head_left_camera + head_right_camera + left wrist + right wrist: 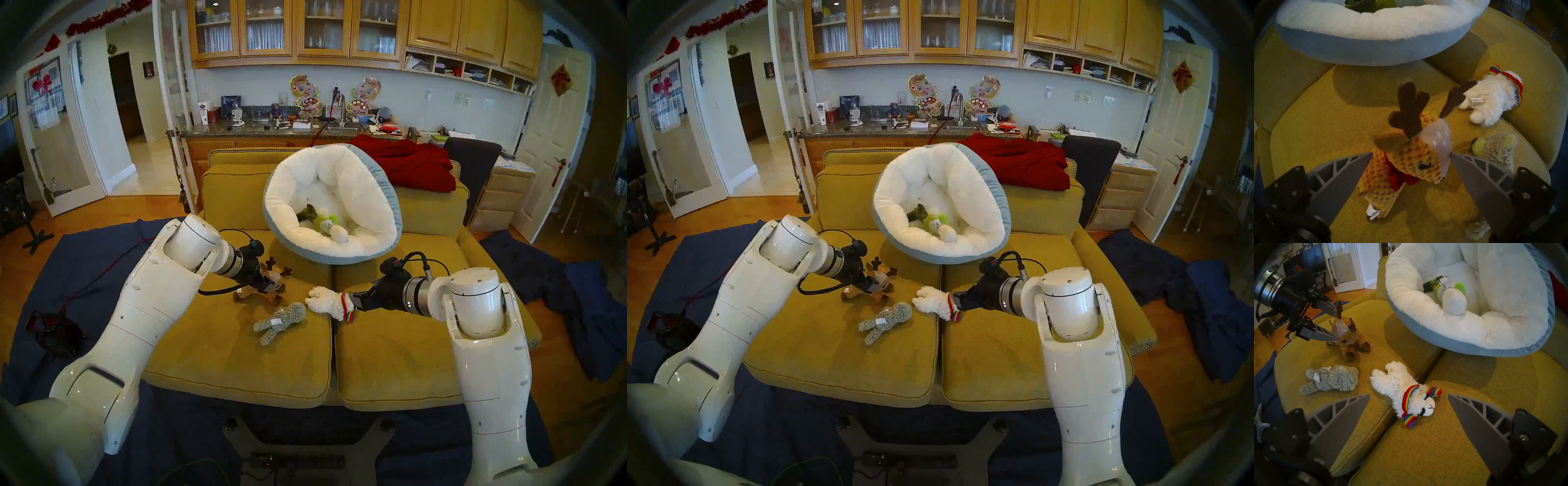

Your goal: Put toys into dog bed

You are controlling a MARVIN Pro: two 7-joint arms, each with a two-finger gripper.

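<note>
step in hand: third toy; the left pincer [1408,153] is set around the brown reindeer [1407,162], its fingers spread wide on either side of the head, nothing clamped.
right pincer: the right pincer [1408,395] hangs above the white llama [1407,392], jaws apart and empty.
already in: the lime cactus [322,222] and the leek [1449,297] lie inside the dog bed [339,244], which leans against the sofa back.
not yet in: reindeer, llama and grey fuzzy toy [278,320], all on the yellow seat cushions [237,356], the llama lying across the seam between the two.
next move: as i read it, closing on the reindeer's head, lifting clear of the cushion, then carrying it up over the bed's blue rim.
left wrist view only: the fingertips look to be touching the toy's cheek and neck, though the blur makes contact hard to tell.
right wrist view: the leek's white bulb resting against the bed's inner wall, and the left fingers seen from the side.
head views: both arms and the red blanket [407,163] behind the bed.
</note>
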